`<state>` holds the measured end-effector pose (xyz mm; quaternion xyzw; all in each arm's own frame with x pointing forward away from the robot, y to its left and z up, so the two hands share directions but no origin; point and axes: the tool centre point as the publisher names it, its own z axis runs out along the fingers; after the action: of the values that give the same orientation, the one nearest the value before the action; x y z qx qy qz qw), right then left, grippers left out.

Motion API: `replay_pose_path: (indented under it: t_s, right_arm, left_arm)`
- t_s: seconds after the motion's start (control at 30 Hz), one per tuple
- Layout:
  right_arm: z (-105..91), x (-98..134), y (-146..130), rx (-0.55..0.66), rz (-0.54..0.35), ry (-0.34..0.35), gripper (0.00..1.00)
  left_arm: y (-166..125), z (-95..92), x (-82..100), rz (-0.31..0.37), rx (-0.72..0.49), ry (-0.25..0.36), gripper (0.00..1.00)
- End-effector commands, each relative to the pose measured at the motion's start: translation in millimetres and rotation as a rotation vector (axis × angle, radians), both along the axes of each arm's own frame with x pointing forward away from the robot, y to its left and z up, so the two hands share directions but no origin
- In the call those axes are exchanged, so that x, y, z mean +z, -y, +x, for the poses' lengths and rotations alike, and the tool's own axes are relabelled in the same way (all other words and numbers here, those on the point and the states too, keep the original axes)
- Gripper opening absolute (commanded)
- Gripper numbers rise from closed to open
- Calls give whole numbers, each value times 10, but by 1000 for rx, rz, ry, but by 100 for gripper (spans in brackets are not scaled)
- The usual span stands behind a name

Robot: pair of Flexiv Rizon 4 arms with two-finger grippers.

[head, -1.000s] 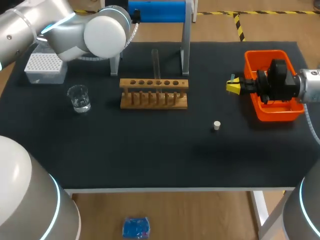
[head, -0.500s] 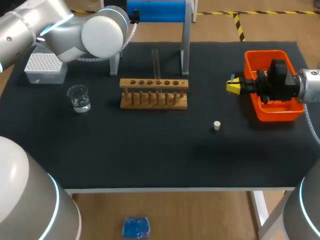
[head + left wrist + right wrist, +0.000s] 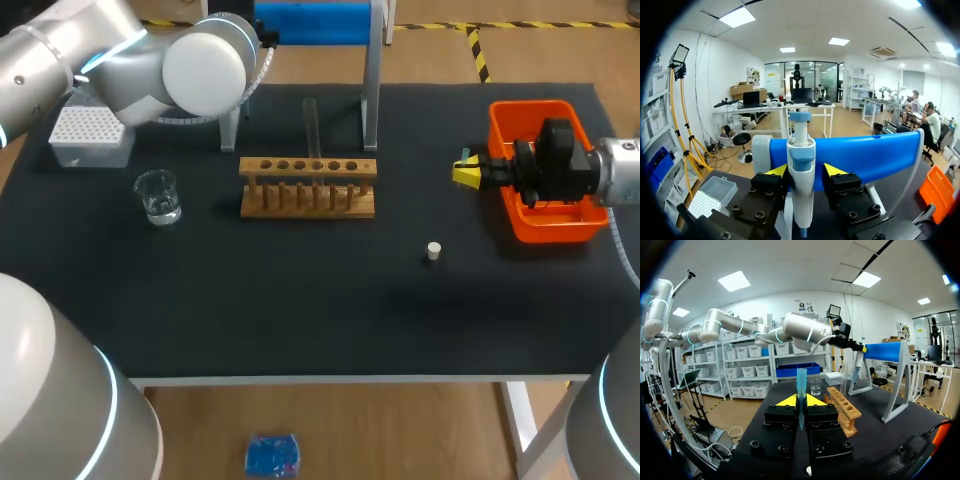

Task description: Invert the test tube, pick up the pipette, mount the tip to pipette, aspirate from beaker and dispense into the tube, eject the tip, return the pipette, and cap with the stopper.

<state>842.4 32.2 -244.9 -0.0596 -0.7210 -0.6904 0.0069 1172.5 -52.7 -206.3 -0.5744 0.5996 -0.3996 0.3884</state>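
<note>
The white and blue pipette [image 3: 801,165] hangs upright on the blue bar of its stand [image 3: 865,155] at the table's back. My left gripper [image 3: 806,172] is closing on it, its fingers not yet shut on the body from both sides. A clear test tube [image 3: 311,125] stands upright in the wooden rack [image 3: 308,186]. A glass beaker [image 3: 157,196] with water sits left of the rack, and the white tip box [image 3: 90,135] lies behind it. The small white stopper [image 3: 433,251] lies right of the middle. My right gripper [image 3: 464,172] hovers shut beside the orange bin [image 3: 505,120]; a thin bluish piece shows at its tips [image 3: 801,401].
The stand's grey legs [image 3: 371,90] rise just behind the rack. My left arm's big white joint [image 3: 205,70] hangs over the back left of the black mat [image 3: 300,300]. The rack [image 3: 842,407] and the beaker [image 3: 815,386] lie ahead of my right gripper.
My left arm's joint has shifted slightly to the left by the stand. The right arm and the things on the table have not moved.
</note>
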Motion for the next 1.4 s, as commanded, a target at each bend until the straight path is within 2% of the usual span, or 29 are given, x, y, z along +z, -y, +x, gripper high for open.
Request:
replay_pose_path:
  t_s: [0.03,0.47,0.57,0.6,0.63,1.0,1.4]
  right_arm:
    - [-12,9,5,-1,-3,0,0]
    - [-12,9,5,-1,-3,0,0]
    - [-12,9,5,-1,-3,0,0]
    - [-12,9,5,-1,-3,0,0]
    - [-12,9,5,-1,-3,0,0]
    - [-12,9,5,-1,-3,0,0]
    - [-12,9,5,-1,-3,0,0]
  left_arm:
    - [7,27,-8,1,0,-7,39]
    - [4,44,-54,-7,5,-13,38]
    - [1,51,-53,-7,4,-12,32]
    - [0,52,-53,-8,4,-12,19]
    - [-1,53,-53,-8,4,-12,0]
    - [-15,47,28,-5,4,-1,0]
    - [-49,150,397,39,6,49,0]
